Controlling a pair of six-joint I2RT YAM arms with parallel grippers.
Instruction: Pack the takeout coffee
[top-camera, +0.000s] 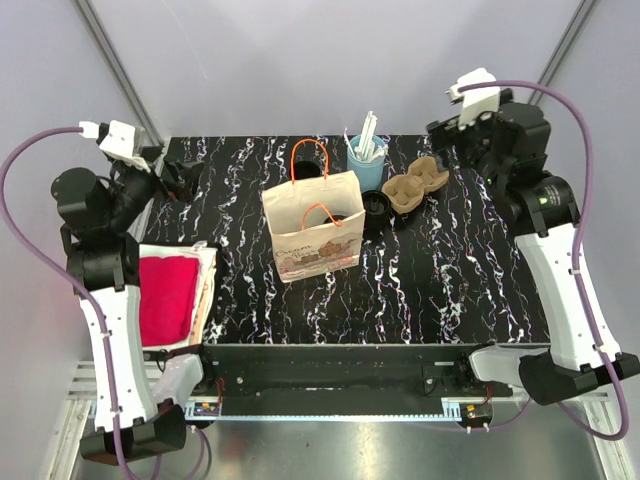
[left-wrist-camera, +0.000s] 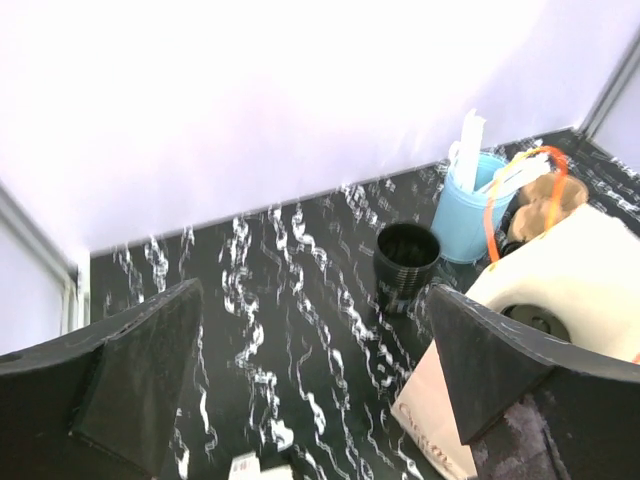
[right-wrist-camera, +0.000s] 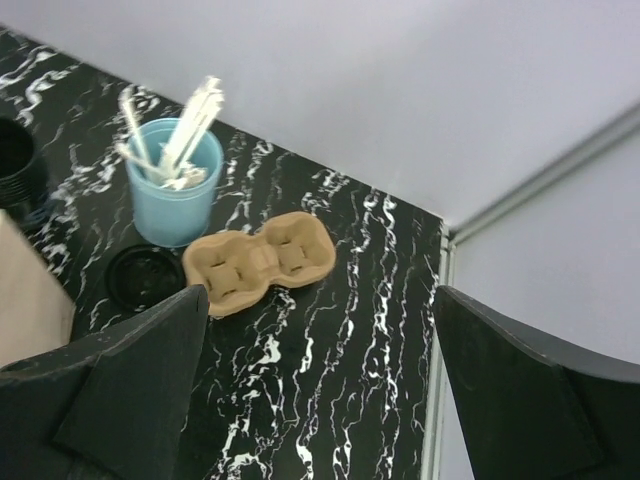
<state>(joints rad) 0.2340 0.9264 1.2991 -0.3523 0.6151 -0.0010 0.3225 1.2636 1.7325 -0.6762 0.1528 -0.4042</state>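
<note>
The takeout coffee (top-camera: 375, 206), a small black cup with a round black lid, stands inside the open paper bag (top-camera: 315, 228). In the right wrist view a loose black lid lies below the light-blue straw cup (right-wrist-camera: 172, 195) and left of the cardboard carrier (right-wrist-camera: 258, 262). My right gripper (top-camera: 446, 135) hovers open and empty over the back right corner, right of the carrier; its fingers (right-wrist-camera: 120, 380) frame bare table. My left gripper (top-camera: 182, 176) hangs open and empty at the back left, its fingers (left-wrist-camera: 130, 380) well left of the bag (left-wrist-camera: 560, 270).
A lidless black cup (top-camera: 307, 168) stands behind the bag and appears in the left wrist view (left-wrist-camera: 406, 260) next to the straw cup (left-wrist-camera: 466, 215). A red cloth (top-camera: 166, 296) lies on a white tray at the table's left edge. Walls enclose the back and sides.
</note>
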